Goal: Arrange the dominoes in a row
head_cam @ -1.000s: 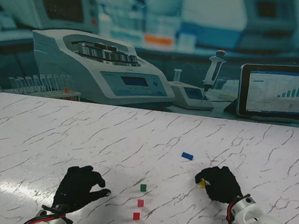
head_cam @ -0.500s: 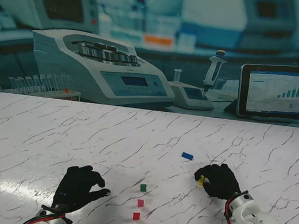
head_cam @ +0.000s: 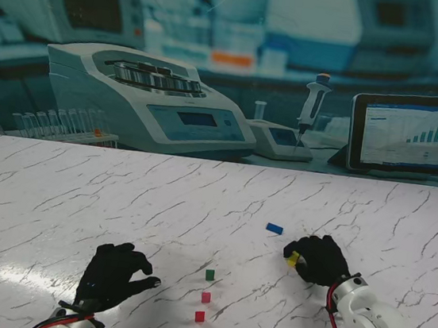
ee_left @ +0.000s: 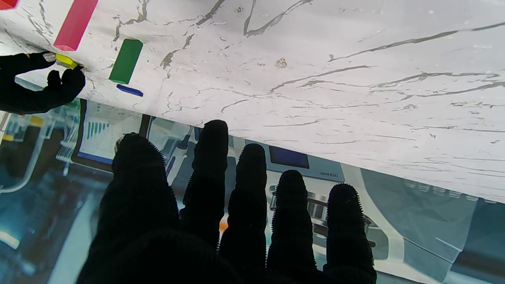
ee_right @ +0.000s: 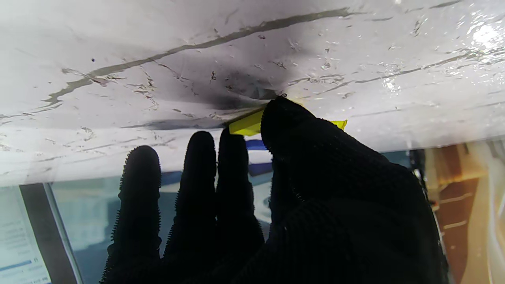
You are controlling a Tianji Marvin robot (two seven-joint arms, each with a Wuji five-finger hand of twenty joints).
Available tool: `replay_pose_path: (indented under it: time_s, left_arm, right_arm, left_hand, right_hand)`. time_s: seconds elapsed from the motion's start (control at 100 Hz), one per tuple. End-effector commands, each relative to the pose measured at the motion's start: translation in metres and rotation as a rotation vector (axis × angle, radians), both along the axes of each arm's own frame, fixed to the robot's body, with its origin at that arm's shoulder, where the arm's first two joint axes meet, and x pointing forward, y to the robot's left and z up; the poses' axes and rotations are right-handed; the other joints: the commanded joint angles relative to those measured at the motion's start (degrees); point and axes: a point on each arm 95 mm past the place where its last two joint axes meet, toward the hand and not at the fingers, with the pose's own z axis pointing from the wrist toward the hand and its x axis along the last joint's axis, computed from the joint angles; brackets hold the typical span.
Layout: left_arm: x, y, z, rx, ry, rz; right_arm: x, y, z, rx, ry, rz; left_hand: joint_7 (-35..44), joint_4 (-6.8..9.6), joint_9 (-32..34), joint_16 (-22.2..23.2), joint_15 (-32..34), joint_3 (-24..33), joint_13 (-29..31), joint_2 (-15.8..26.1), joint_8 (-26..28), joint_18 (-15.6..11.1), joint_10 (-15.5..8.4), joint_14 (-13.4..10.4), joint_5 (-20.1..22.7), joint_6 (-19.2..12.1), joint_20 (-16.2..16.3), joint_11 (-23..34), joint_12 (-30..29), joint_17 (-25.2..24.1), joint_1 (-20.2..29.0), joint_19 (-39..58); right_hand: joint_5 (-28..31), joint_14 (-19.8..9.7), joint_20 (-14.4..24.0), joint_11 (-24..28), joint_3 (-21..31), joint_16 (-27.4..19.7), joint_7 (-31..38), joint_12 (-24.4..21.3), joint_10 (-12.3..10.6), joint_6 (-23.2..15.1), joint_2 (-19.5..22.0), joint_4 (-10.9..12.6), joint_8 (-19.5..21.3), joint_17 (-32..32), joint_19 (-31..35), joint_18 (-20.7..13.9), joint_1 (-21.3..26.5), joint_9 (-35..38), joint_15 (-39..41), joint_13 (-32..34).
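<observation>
The stand view shows the right hand [head_cam: 320, 260] in the lower right of the frame, a little higher and further left than it was a second ago, with the yellow domino [head_cam: 293, 259] now showing clearly at its left edge. A second ago that domino was mostly tucked under the glove; half a second ago it began to peek out. The right wrist view agrees: the thumb [ee_right: 292, 122] and a finger are pinched on the yellow domino [ee_right: 246, 125], which sits right at the marble table [ee_right: 158, 47], though whether it is touching or just lifted cannot be told.

The left hand [head_cam: 113, 276], lower left of the frame, has not shifted across the three stand pictures. Its fingers are spread, holding nothing, which the left wrist view confirms.

Near the lower centre of the frame three dominoes form a short line: the green domino [head_cam: 210, 274] farthest from me, the pink domino [head_cam: 206, 297] next, and the red domino [head_cam: 199, 316] nearest. The blue domino [head_cam: 274, 228] lies flat, well apart from them, just beside the right hand.

My reading is that the yellow domino is pinched but the carry toward the line has not yet begun. The yellow piece would likely go at the green end, the closest one to the hand. The blue one remains to be fetched.
</observation>
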Motion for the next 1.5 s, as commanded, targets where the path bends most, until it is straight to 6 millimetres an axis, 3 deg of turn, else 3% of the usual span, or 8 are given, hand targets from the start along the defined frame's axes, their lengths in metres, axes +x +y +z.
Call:
replay_pose_path:
  time_s: [0.0, 0.24, 0.79, 0.96, 1.03, 1.14, 1.23, 1.49]
  left_arm:
    - [-0.003, -0.003, -0.002, -0.013, 0.015, -0.017]
    - [-0.003, -0.003, -0.002, -0.013, 0.018, -0.017]
    - [-0.004, -0.003, -0.002, -0.012, 0.016, -0.015]
    - [-0.004, -0.003, -0.002, -0.012, 0.011, -0.015]
    - [-0.004, -0.003, -0.003, -0.013, 0.008, -0.014]
    - [-0.004, -0.003, -0.003, -0.015, 0.004, -0.014]
    - [-0.004, -0.003, -0.003, -0.019, 0.005, -0.013]
    - [-0.004, -0.003, -0.003, -0.026, 0.005, -0.012]
  right_arm:
    - [-0.003, 0.003, -0.003, -0.001, 0.017, -0.001]
    - [-0.002, 0.000, -0.001, -0.011, 0.044, -0.010]
    - [0.004, -0.003, 0.001, -0.032, 0.038, -0.024]
    - [0.005, -0.003, -0.005, -0.033, 0.033, -0.029]
    - [0.006, -0.003, -0.007, -0.031, 0.028, -0.032]
    - [0.005, -0.003, -0.008, -0.020, 0.022, -0.037]
    - [0.004, -0.003, -0.010, -0.006, 0.018, -0.038]
    - [0.003, -0.002, -0.012, 0.011, 0.003, -0.045]
  left_hand:
    - [1.03, 0.19, 1.35, 1.09, 1.21, -0.14, 1.47, 1.26, 0.16, 0.37, -1.57, -1.01, 0.20, -1.80, 0.93, 1.14, 0.73, -0.32, 1.21, 1.94]
    - [1.26, -0.04, 1.42, 1.09, 1.26, -0.25, 1.57, 0.81, 0.05, 0.31, -1.67, -1.16, 0.12, -2.11, 0.96, 1.20, 0.74, -0.30, 1.84, 1.99]
    - [1.81, -0.38, 1.44, 1.09, 1.31, -0.56, 1.56, 0.40, -0.28, 0.29, -1.74, -1.14, -0.08, -2.28, 0.98, 1.30, 0.76, -0.23, 2.75, 2.04]
    - [2.01, -0.38, 1.57, 1.13, 1.39, -0.61, 1.70, 0.55, -0.30, 0.26, -1.67, -1.20, -0.01, -2.27, 1.01, 1.40, 0.80, -0.15, 2.59, 2.10]
    - [2.15, -0.36, 1.66, 1.18, 1.49, -0.61, 1.83, 0.81, -0.27, 0.29, -1.73, -1.15, 0.05, -2.26, 1.05, 1.49, 0.84, -0.10, 2.40, 2.19]
    - [2.23, -0.25, 1.66, 1.21, 1.54, -0.62, 1.87, 1.25, -0.28, 0.33, -1.64, -1.10, 0.07, -2.11, 1.11, 1.53, 0.86, -0.06, 1.88, 2.31]
    - [2.22, -0.05, 1.67, 1.22, 1.51, -0.58, 1.76, 2.02, -0.29, 0.36, -1.58, -1.03, 0.16, -1.83, 1.15, 1.52, 0.86, -0.13, 1.11, 2.37]
    - [1.94, 0.52, 1.75, 1.29, 1.61, -0.03, 1.88, 2.38, -0.18, 0.36, -1.40, -1.01, 0.38, -1.68, 1.23, 1.51, 0.87, -0.08, 0.63, 2.54]
  right_hand:
    - [0.42, 0.56, -0.70, 1.96, 2.82, -1.06, -2.53, -0.79, -0.67, -0.63, 3.05, 2.98, 1.39, -1.09, -0.90, -5.71, -0.24, -0.87, -1.53, -2.48]
    - [-2.63, 1.74, -1.10, -1.75, 2.91, -2.58, -9.59, -3.77, 0.62, -0.20, 3.19, 3.79, -0.13, -1.76, -3.29, -4.39, 0.10, -4.17, -4.35, -4.66]
    - [-0.94, 1.61, -1.07, -2.97, 5.10, -2.99, -9.05, -4.90, 0.43, -0.92, 2.69, 4.07, -0.42, -2.17, -4.43, -3.69, 0.76, -5.53, -5.36, -5.42]
    - [1.92, 1.66, -0.81, -2.11, 3.80, -3.03, -3.28, -5.06, 0.13, -1.49, 2.55, 3.64, 3.22, -2.15, -4.56, -3.69, 0.17, -5.27, -4.56, -4.57]
    - [2.55, 1.43, -0.64, -1.68, 3.45, -3.02, 3.40, -5.09, 0.14, -2.50, 0.04, 0.43, 2.74, -1.94, -4.61, -3.73, 0.78, -5.15, -4.32, -4.67]
    - [2.32, 1.87, -0.59, -1.25, 2.19, -2.77, 13.10, -4.81, 0.98, -4.40, -2.30, -1.24, 3.39, -1.92, -4.71, -3.48, 0.99, -5.40, -4.10, -5.10]
    - [3.07, 2.40, -0.61, -0.25, 1.64, -2.42, 19.47, -3.96, 1.89, -5.87, -3.25, -1.62, 3.63, -1.86, -4.87, -2.72, 0.70, -5.74, -3.66, -5.36]
    - [2.34, 3.24, -0.85, 8.69, 3.22, -2.37, 26.19, 2.69, 2.16, -4.84, -3.26, -1.63, 9.52, -2.99, -5.22, -1.96, 1.84, -11.59, -2.80, -8.31]
